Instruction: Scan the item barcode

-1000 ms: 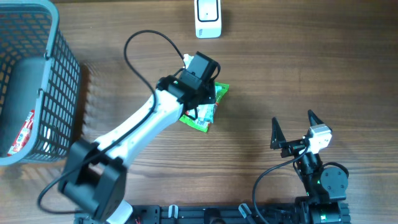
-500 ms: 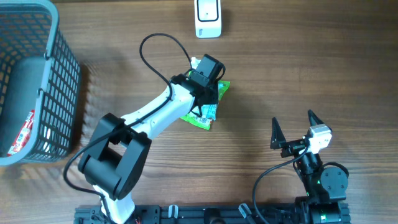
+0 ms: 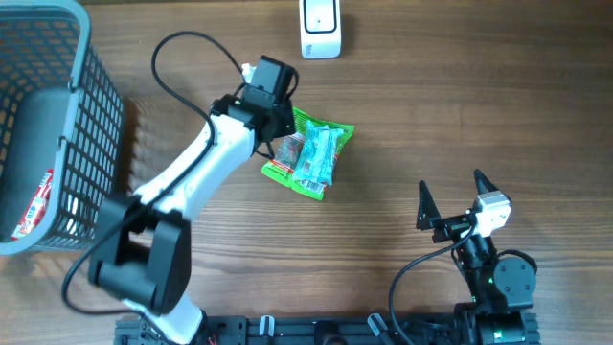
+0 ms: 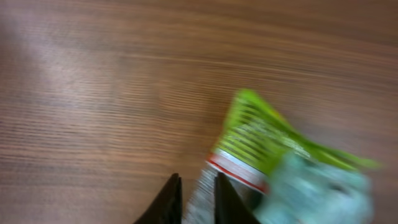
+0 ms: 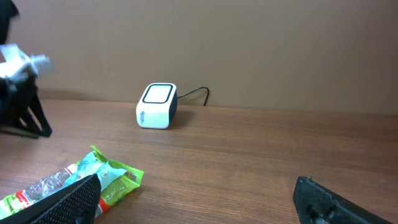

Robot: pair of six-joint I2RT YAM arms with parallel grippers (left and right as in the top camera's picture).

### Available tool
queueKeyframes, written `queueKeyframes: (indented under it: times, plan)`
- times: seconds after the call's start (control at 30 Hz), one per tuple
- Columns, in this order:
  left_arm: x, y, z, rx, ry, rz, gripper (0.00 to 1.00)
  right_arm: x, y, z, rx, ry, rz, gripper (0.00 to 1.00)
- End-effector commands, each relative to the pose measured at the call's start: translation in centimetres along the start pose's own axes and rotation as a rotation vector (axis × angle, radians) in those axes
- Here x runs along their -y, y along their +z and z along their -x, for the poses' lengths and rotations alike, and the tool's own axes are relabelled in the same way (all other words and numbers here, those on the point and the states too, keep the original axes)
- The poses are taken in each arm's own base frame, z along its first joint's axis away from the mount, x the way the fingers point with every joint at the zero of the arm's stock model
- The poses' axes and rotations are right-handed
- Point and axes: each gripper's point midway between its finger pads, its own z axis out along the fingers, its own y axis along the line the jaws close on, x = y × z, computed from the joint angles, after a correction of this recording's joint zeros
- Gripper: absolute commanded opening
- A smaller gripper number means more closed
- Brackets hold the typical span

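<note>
One green snack packet (image 3: 314, 158) lies near the middle of the wooden table (image 3: 479, 96), well apart from the white barcode scanner (image 3: 320, 29) at the far edge. The left gripper (image 3: 277, 146) is above the packet's left end, its fingers (image 4: 166, 202) nearly together with nothing pinched between them, though the wrist view is blurred. The right gripper (image 3: 452, 197) is spread wide and holds nothing near the near right corner, and a grey wire basket (image 3: 96, 125) stands at the left edge.

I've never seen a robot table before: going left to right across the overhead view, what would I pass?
Wire basket → green snack packet → right gripper.
</note>
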Motion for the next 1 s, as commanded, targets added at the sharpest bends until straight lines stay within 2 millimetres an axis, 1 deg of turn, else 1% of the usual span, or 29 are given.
queueKeyframes:
  times: [0.0,0.1,0.2,0.33,0.4,0.5,0.57,0.67,0.7,0.77,0.8,0.83,0.9,0.93,0.97]
  plan:
    - [-2.3,4.1,-2.1,-0.083,-0.016,0.060,0.07,0.2,0.0,0.2,0.009,-0.013,-0.010,1.00]
    - [-1.7,5.9,-2.9,-0.116,-0.017,0.033,0.07,0.2,0.0,0.2,0.009,-0.013,-0.010,1.00]
    - [-0.7,6.7,-4.1,-0.161,-0.012,-0.014,0.06,0.2,0.0,0.2,0.009,-0.013,-0.010,1.00]
    - [2.0,6.3,-5.5,-0.219,0.004,-0.125,0.06,0.2,0.0,0.2,0.009,-0.013,-0.010,1.00]
    - [2.9,6.1,-5.9,-0.229,0.016,-0.150,0.07,0.2,0.0,0.2,0.009,-0.013,-0.010,1.00]
    - [3.8,6.0,-6.4,-0.231,0.038,-0.159,0.08,0.2,0.0,0.2,0.009,-0.013,-0.010,1.00]
    - [4.6,5.8,-6.7,-0.228,0.057,-0.170,0.13,0.2,0.0,0.2,0.009,-0.013,-0.010,1.00]
    - [4.6,5.9,-6.5,-0.212,0.063,-0.158,0.17,0.2,0.0,0.2,0.009,-0.012,-0.010,1.00]
    - [4.5,5.6,-6.1,-0.198,0.063,-0.149,0.18,0.2,0.0,0.2,0.009,-0.013,-0.010,1.00]
    - [4.2,4.2,-4.6,-0.160,0.056,-0.133,0.23,0.2,0.0,0.2,0.009,-0.013,-0.010,1.00]
    - [4.3,3.2,-3.6,-0.140,0.051,-0.138,0.31,0.2,0.0,0.2,0.009,-0.013,-0.010,1.00]
    - [4.7,1.6,-2.4,-0.111,0.048,-0.156,0.33,0.2,0.0,0.2,0.009,-0.013,-0.010,1.00]
    - [5.4,-0.6,-1.1,-0.067,0.048,-0.185,0.40,0.2,0.0,0.2,0.009,-0.013,-0.010,1.00]
    - [5.9,-1.6,-0.8,-0.048,0.053,-0.202,0.49,0.2,0.0,0.2,0.009,-0.013,-0.010,1.00]
    - [6.3,-2.4,-0.9,-0.041,0.057,-0.216,0.63,0.2,0.0,0.2,0.009,-0.013,-0.010,1.00]
